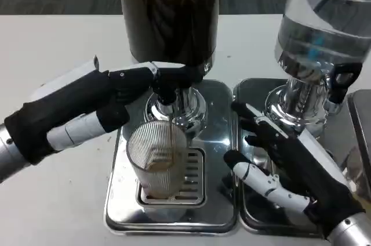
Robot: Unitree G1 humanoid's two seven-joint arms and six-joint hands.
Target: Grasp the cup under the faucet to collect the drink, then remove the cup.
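Bright, even light falls from overhead onto the white table (52, 43) before me, which looks flat and nearly shadowless. Hard glare streaks the chrome drip tray (214, 141) and the polished bases of both dispensers. The clear tank (324, 20) at the table's far right corner shines with pale reflections, while the dark tank (171, 8) swallows detail. The picture is soft and grainy throughout, and my left hand (104, 107) reads as black with white panels.

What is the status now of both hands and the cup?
Left hand on the black faucet lever, right hand open beside. Clear ribbed plastic cup on the drip grille under the faucet, a little drink inside. Nothing blocking.
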